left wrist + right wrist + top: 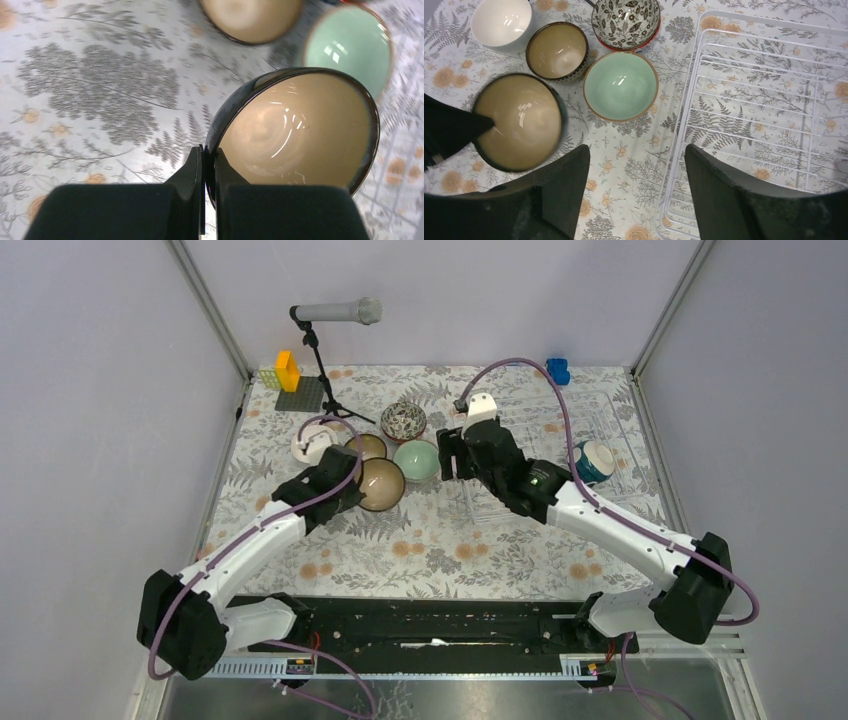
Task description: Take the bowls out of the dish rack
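My left gripper (352,485) (210,155) is shut on the rim of a dark brown bowl (381,484) (300,130) (519,120) with a tan inside, one finger inside and one outside. It is left of the dish rack (600,400) (749,100). A mint green bowl (416,460) (620,86), a smaller brown bowl (366,447) (557,51), a white bowl (308,440) (501,20) and a grey floral bowl (403,421) (625,22) sit on the cloth nearby. A teal bowl (594,462) lies on its side in the rack. My right gripper (448,455) (636,150) is open and empty over the rack's left edge.
A microphone (337,312) on a tripod stand is at the back left, beside yellow and grey bricks (290,375). A blue object (557,370) sits at the back behind the rack. Enclosure walls close in both sides.
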Action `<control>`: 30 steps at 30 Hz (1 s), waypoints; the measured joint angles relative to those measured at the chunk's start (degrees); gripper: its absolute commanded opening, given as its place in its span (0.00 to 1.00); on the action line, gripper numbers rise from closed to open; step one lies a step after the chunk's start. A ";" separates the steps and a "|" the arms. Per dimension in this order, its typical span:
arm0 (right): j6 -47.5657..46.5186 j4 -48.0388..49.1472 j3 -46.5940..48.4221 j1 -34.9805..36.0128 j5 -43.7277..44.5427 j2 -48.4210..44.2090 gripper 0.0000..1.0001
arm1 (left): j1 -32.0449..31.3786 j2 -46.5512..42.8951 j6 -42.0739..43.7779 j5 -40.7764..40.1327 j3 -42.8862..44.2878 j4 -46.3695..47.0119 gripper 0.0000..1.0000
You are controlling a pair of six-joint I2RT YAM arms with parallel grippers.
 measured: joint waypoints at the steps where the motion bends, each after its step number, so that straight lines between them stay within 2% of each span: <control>1: 0.02 0.76 -0.94 0.02 0.04 -0.48 0.93 | 1.84 -0.52 -0.61 0.28 -0.66 -0.31 0.00; 2: 0.11 1.18 -1.57 0.02 0.11 -0.87 0.99 | 3.61 -0.81 -1.09 0.33 -1.22 -0.52 0.00; 8: -0.46 2.67 -3.52 0.02 2.27 -4.20 1.00 | 13.18 -1.16 -6.16 -2.08 -4.04 -3.61 0.00; 16: -1.46 3.50 -7.06 0.00 7.65 -9.14 1.00 | 17.73 -0.79 -13.60 -4.59 -4.79 -7.02 0.00; 23: -1.44 3.65 -9.81 0.02 7.15 -10.71 1.00 | 22.58 2.58 -14.21 -4.22 -4.94 -5.14 0.02; 30: -1.46 3.72 -11.10 0.02 6.91 -11.04 1.00 | 27.39 6.86 -11.87 -1.81 -5.18 0.57 0.05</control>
